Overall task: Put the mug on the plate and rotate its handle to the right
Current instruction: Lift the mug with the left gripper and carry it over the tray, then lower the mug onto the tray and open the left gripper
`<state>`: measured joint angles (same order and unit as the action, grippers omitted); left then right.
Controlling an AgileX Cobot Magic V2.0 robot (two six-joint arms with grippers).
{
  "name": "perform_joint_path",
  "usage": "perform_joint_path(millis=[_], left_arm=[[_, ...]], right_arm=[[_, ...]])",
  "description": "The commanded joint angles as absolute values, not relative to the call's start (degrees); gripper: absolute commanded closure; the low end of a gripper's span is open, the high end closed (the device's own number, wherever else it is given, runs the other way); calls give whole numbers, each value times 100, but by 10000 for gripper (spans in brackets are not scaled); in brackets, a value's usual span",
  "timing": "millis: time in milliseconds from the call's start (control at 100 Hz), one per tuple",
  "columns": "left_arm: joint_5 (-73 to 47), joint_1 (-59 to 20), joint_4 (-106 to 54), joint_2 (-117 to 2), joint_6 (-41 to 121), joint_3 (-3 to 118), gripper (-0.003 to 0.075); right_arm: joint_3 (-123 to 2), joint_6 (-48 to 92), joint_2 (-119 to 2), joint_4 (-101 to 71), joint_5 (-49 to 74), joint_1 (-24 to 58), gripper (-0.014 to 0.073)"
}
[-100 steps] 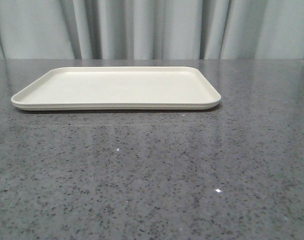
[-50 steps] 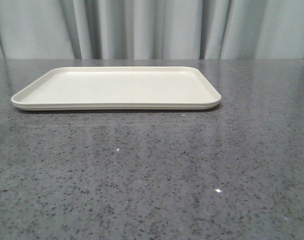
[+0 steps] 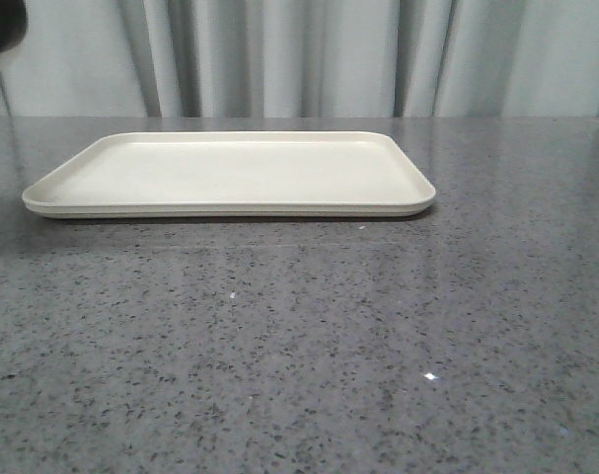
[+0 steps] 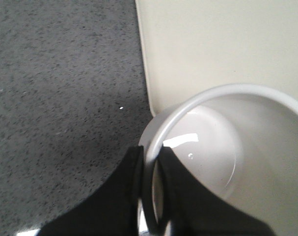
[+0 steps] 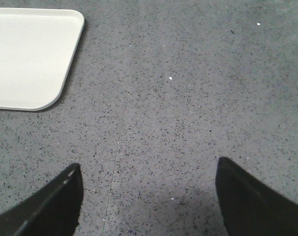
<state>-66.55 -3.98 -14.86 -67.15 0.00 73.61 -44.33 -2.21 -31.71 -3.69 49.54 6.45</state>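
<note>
Gripping the mug point(image 4: 222, 147) by its rim, our left gripper point(image 4: 151, 191) has its two black fingers point(image 4: 124, 196) clamped on the thin white wall, one outside and one inside the cup. The mug is glossy white with a rounded lip, and its inside holds nothing but a bright reflection. Just beyond those fingers, under the far side of the mug, lies the plate point(image 4: 212, 49), a matte cream rectangle with rounded corners and a low raised rim; the mug hangs over its corner, and we cannot tell whether it touches. Nothing lies on the plate's surface. The table point(image 4: 60, 88) beside the gripper is speckled grey stone with a slight sheen.

In the front view a dark curved shape point(image 3: 3, 28) now shows at the upper left corner, which was not there half a second ago; a faint shadow has also spread over the table near the plate's left end.

Our right gripper point(image 5: 149, 196) hangs over bare table with its dark fingers set wide apart, the plate's rounded corner well off to one side ahead of it.
</note>
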Motion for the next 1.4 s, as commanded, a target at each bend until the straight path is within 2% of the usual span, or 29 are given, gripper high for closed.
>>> perform_joint_path(millis=[0, 340, 580, 860, 1390], left_arm=[[-6188, -686, -1713, -6888, 0, 7708, 741], [-6105, -1763, -1713, -8483, 0, 9006, 741], [-6143, -2167, -1703, -9428, 0, 9915, 741], [-6165, -2258, -1679, -10176, 0, 10297, 741], [-6064, -2258, -1654, -10548, 0, 10286, 741]], right_arm=[[-4636, -189, -3239, -360, 4572, 654, 31], [-4636, -189, -3239, -360, 4572, 654, 31], [-4636, -189, -3239, -360, 4572, 654, 31], [-4636, -189, -3239, -360, 4572, 654, 31], [-4636, -189, -3239, -360, 4541, 654, 31]])
